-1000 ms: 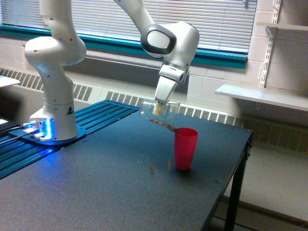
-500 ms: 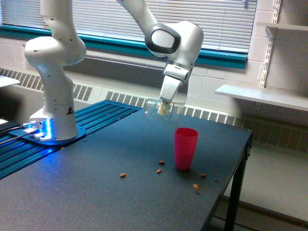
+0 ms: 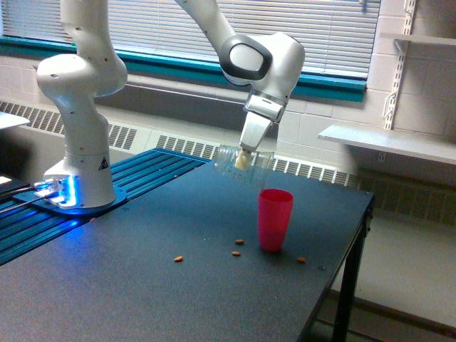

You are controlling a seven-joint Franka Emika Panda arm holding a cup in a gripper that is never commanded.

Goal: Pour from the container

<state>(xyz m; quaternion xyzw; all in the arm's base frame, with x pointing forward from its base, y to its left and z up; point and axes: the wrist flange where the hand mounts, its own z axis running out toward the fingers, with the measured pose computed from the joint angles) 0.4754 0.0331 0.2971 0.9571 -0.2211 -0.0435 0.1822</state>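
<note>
— Well, can we read any writing anywhere?

— Not really. We see a small dark triangular mark on the white robot base [image 3: 80, 167], but it is too small for us to make out, and nothing else carries a label we can read.

— What is hard for us to see?

— The container [image 3: 242, 160] most of all. It is clear plastic, so its outline nearly melts into the radiator grille behind it. We cannot tell whether anything is left inside. The upper arm runs out of the top of the picture, and the dark table [image 3: 142, 299] is cut off at the bottom edge.

— And the gripper [image 3: 243, 159]?

— We see its pale fingertips pinching the container's wall, holding the cup tipped nearly on its side. Its mouth seems to face the exterior view's right, though the clear plastic makes us unsure. How wide the jaws stand we cannot judge beyond that they are clamped on the cup.

— Where does the cup hang?

— Above the table, up and toward the exterior view's left of the pink cup [image 3: 275, 219], apart from it. The pink cup stands upright. We count four small brown bits [image 3: 238, 242] lying on the table around its foot.
</note>
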